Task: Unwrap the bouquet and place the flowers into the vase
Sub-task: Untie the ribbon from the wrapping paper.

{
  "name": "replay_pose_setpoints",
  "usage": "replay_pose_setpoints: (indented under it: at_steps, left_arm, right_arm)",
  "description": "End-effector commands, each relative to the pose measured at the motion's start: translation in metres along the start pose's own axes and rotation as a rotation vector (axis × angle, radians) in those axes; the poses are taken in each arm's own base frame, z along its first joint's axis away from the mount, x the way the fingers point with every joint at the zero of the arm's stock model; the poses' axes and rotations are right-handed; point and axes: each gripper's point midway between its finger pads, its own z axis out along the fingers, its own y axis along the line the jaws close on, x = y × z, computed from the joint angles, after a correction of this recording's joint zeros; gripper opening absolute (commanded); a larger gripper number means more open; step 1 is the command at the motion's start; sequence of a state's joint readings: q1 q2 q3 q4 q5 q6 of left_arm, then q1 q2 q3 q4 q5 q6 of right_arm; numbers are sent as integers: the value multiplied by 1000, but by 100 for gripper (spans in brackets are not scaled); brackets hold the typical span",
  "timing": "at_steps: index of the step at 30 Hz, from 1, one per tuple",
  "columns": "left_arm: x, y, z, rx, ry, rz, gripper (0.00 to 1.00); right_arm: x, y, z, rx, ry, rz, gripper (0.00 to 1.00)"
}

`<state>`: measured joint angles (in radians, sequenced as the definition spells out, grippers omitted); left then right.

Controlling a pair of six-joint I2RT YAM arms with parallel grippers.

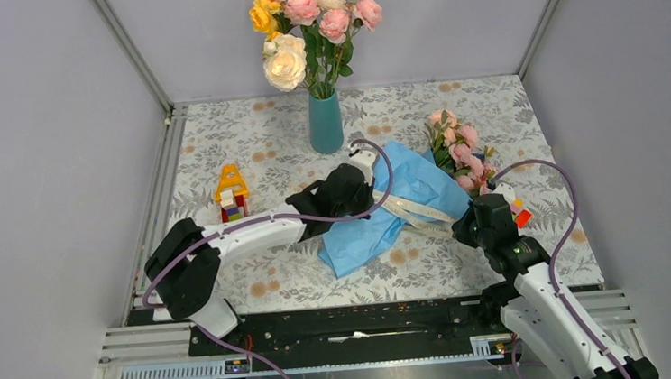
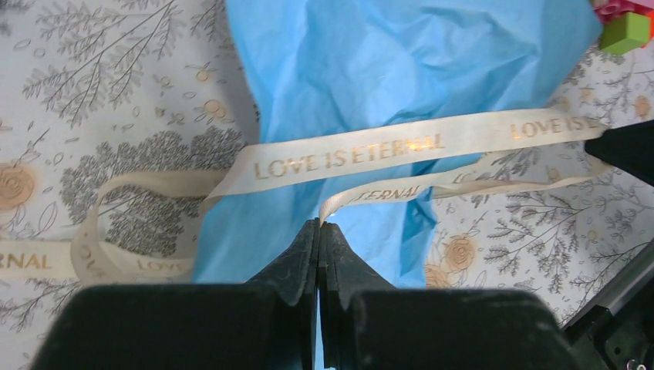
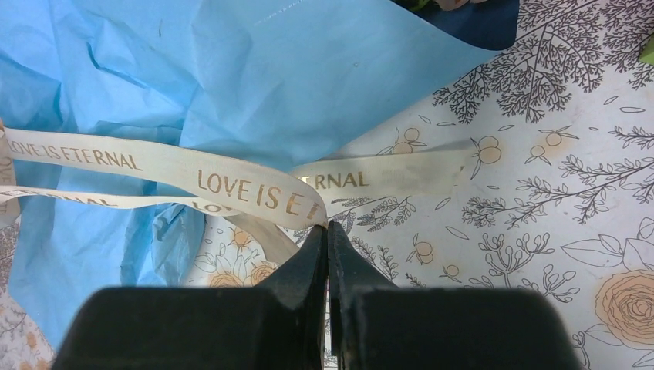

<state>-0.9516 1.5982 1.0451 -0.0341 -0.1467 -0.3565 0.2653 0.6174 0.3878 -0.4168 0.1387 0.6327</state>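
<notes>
Plain grey walls (image 1: 38, 131), floral-print tabletop (image 1: 246, 133), metal frame rails (image 1: 133, 51), even light

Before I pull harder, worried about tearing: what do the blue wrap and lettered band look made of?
Crinkled light-blue wrap: thin matte paper, likely tissue; sharp creases show. Cream gold-lettered band: fabric ribbon, probably satin; soft sheen, limp loops.

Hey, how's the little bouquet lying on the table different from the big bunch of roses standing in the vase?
The bouquet lies on its side on the table in blue paper crossed by a ribbon; the big bunch stands upright, unwrapped, in the teal vase. The bouquet's blooms are small and all pink; the big bunch mixes larger yellow, cream and pink roses. Both have green leaves.
</notes>
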Motion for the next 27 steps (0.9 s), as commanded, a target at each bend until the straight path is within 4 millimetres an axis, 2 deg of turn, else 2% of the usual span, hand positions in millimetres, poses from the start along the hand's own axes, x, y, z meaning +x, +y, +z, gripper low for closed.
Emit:
replay_pose_setpoints:
  at_steps: [1, 8, 14, 22, 27]
  left_arm:
    - [-15, 12, -14, 0, -17, -76, 0]
    - [-10, 43, -24, -22, 1, -213, 0]
    - [1, 60, -28, -61, 18, -216, 0]
    - [-1, 88, -36, -92, -32, -332, 0]
    - [1, 107, -43, -121, -41, -386, 0]
  right_arm:
    - [-3, -4, -1, 21, -21, 11, 0]
    - [-9, -4, 3, 59, 9, -45, 0]
    - [-14, -5, 11, 114, 51, -87, 0]
    - [-6, -32, 6, 215, 59, -58, 0]
    - [-9, -42, -1, 243, 22, 17, 0]
